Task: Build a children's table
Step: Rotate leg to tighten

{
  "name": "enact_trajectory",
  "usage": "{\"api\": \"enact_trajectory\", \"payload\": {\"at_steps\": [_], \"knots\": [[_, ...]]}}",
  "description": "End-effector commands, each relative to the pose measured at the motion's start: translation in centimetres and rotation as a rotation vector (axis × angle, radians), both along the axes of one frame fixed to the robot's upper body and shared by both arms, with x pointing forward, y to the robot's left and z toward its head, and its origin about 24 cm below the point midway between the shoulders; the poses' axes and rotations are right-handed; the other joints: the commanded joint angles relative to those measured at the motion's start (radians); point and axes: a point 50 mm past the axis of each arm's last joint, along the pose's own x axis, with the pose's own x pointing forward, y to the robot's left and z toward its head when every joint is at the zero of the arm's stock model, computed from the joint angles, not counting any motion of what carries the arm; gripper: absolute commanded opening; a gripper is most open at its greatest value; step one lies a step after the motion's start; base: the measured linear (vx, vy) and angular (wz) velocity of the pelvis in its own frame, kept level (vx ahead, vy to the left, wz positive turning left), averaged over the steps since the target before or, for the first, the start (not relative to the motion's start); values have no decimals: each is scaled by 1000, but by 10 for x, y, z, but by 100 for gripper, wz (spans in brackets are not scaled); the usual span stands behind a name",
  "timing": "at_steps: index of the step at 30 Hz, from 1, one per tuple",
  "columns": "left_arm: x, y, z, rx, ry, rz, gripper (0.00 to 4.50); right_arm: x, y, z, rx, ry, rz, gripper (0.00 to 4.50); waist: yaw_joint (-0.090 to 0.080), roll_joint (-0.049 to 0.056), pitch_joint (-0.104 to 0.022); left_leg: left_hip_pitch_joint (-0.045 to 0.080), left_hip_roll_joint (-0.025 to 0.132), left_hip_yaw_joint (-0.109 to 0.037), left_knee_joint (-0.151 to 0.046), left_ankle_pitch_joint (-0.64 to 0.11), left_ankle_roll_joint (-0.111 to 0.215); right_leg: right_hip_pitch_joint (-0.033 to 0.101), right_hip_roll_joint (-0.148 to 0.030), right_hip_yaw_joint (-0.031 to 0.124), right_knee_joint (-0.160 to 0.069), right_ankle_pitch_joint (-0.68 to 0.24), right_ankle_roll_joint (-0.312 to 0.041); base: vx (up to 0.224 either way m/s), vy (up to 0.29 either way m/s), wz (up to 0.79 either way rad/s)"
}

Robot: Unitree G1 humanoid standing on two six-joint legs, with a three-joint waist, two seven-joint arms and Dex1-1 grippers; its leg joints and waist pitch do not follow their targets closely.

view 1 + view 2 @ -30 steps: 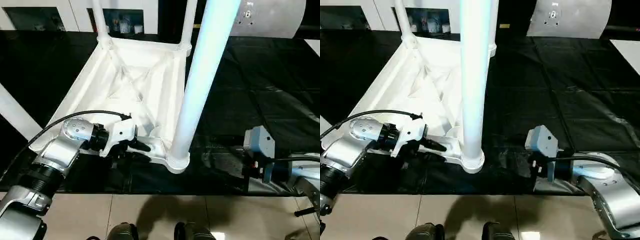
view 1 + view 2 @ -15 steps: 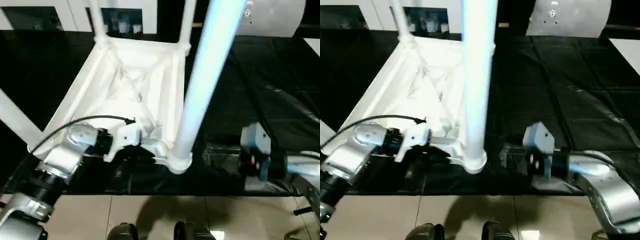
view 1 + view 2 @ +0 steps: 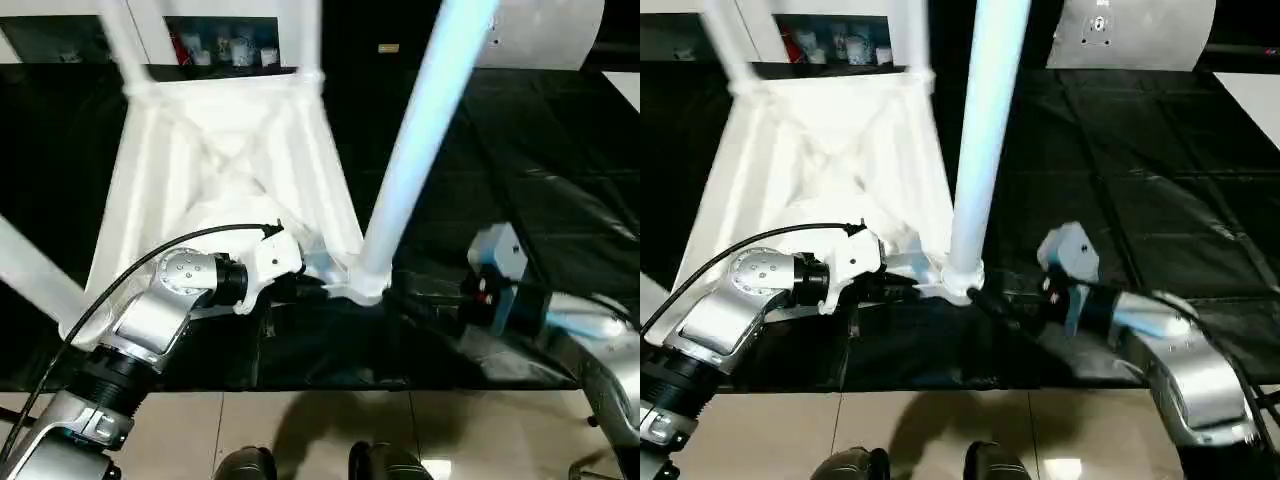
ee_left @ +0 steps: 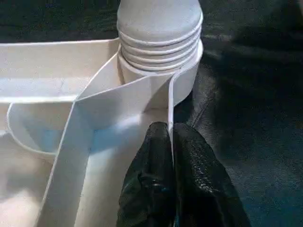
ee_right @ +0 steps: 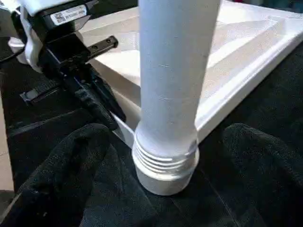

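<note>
Since a second ago your left gripper (image 4: 171, 156) has clamped onto the rim of the upturned children's table (image 3: 220, 160); its ribbed white plastic lies on wrinkled black sheeting (image 3: 540, 140). Right gripper (image 5: 161, 189) straddles the near-corner leg (image 5: 173, 85), released.

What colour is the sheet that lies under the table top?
Black, slightly shiny sheet; the right eye view shows it best, beside the white table top.
</note>
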Motion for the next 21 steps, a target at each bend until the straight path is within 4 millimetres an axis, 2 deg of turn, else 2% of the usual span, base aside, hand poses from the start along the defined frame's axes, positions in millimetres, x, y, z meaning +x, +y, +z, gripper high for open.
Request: {"api": "enact_trajectory", "payload": {"at_steps": [1,2,6,11,12,14,16,18,20,21], "knots": [[1,5,-3,23,-2,18,10,1,1,-3,-31,8,6,450,5,-1,-68,2,89,-29,-64,26,145,66,-122,55,-61,4,-263,0,0,0],[0,6,-2,46,-8,-11,10,4,0,-3,-44,-10,-4,450,6,2,-67,3,91,-30,-65,19,140,65,-123,54,-62,-2,-266,0,0,0],[0,9,-2,77,-14,-42,10,9,1,-1,-55,-29,5,450,5,2,-64,4,91,-29,-66,19,136,63,-123,56,-58,23,-274,0,0,0],[2,9,3,73,-51,-114,10,15,3,-2,-109,-48,72,450,5,2,-66,6,92,-27,-65,22,145,64,-126,56,-54,54,-281,0,0,0],[2,8,5,57,-54,-150,10,17,4,-2,-71,-34,117,450,5,4,-66,6,91,-27,-64,20,148,63,-125,56,-55,55,-289,0,0,0],[1,7,5,52,-54,-184,10,18,6,-1,-42,-28,181,450,6,2,-68,6,93,-27,-64,7,150,65,-129,56,-55,47,-298,0,0,0],[1,7,4,61,-44,-218,10,19,8,-2,-39,-14,240,450,8,0,-71,6,94,-26,-63,26,155,67,-127,55,-50,72,-303,0,0,0],[0,8,2,89,-30,-263,0,21,8,-3,-45,17,319,416,10,-3,-75,9,95,-24,-59,50,178,65,-126,52,-43,106,-312,0,0,0],[-1,8,3,96,-21,-308,0,30,8,-2,-42,36,345,416,12,-2,-78,8,96,-23,-57,73,191,63,-126,50,-39,122,-321,0,0,0],[-1,8,4,96,-20,-318,0,33,8,-3,-43,38,351,397,12,-3,-78,7,97,-22,-57,78,191,63,-126,50,-39,123,-321,0,0,0]]}}
